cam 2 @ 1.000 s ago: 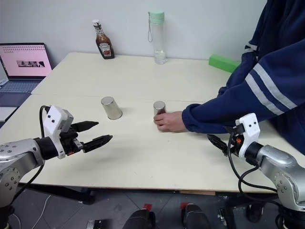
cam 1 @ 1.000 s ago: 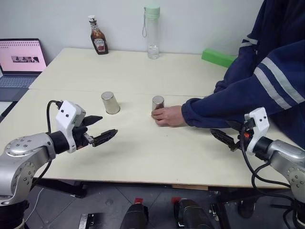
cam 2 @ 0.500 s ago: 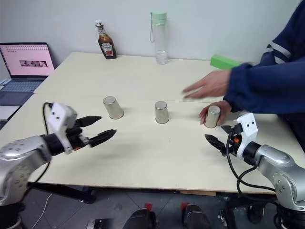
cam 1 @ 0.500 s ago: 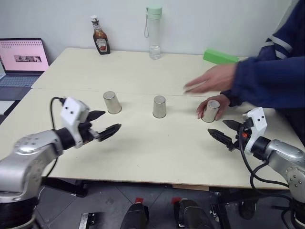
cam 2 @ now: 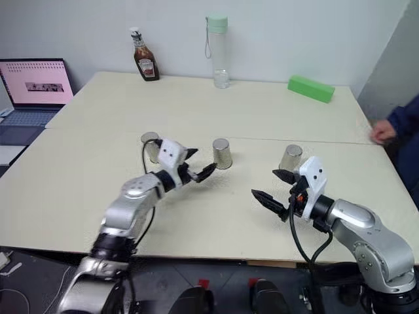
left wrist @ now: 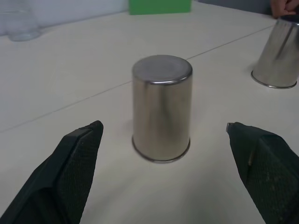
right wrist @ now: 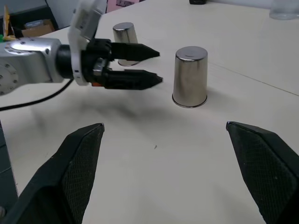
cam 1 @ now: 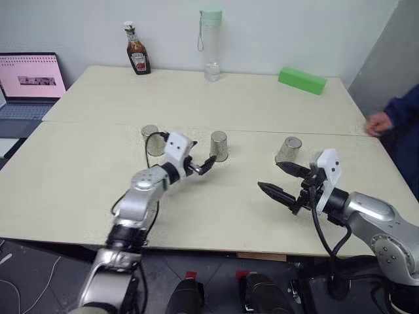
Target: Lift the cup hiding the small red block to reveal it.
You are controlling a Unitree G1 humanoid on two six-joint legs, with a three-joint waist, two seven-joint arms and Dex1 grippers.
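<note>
Three steel cups stand upside down in a row on the table: the left cup, the middle cup and the right cup. The small red block is hidden. My left gripper is open and level, just short of the middle cup, which stands between the lines of its fingers without touching them. Open and empty, my right gripper hovers in front of the right cup, pointing left toward the middle cup.
At the table's back stand a ketchup bottle, a clear water bottle and a long green block. A laptop sits at the far left. A person's hand is at the right edge.
My left gripper swung right and forward up to the middle cup. The person's arms pulled back off the table to the right. My right gripper shifted left.
</note>
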